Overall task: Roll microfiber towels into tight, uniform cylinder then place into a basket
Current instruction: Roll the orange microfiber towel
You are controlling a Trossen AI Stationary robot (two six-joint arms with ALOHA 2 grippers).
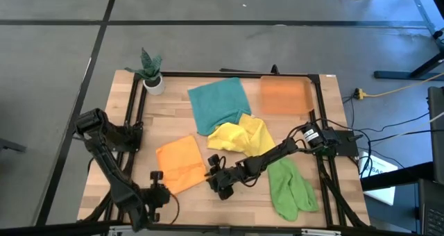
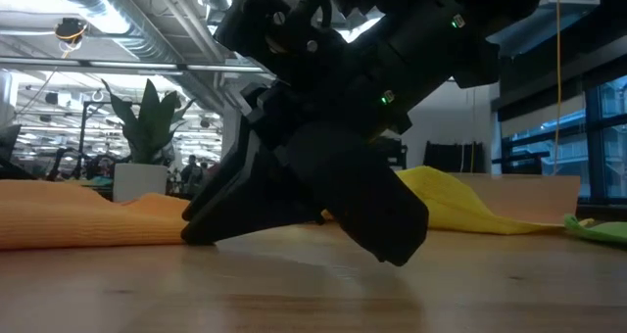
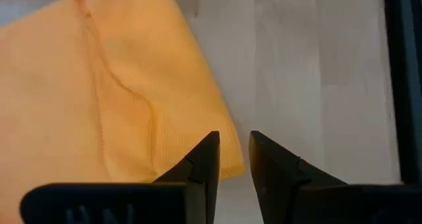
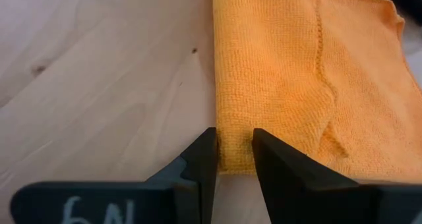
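Rolling barely begun: no towel rolled, basket (image 1: 286, 96) empty.

All four towels lie loose on the surface (image 1: 243, 201): teal (image 1: 218, 104), yellow (image 1: 239, 135), light green (image 1: 290, 187) and orange (image 1: 182, 163). Both pincers flank the orange towel. The right pincer (image 4: 234, 148) stands slightly parted at its edge, seemingly straddling the hem, though the grip is unclear. The left pincer (image 3: 232, 151), also narrowly parted, hovers empty just beside a corner.

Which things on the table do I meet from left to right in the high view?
White pot with a plant → orange towel → teal towel → yellow towel → orange basket. The light green towel overlaps this order, so I omit it.
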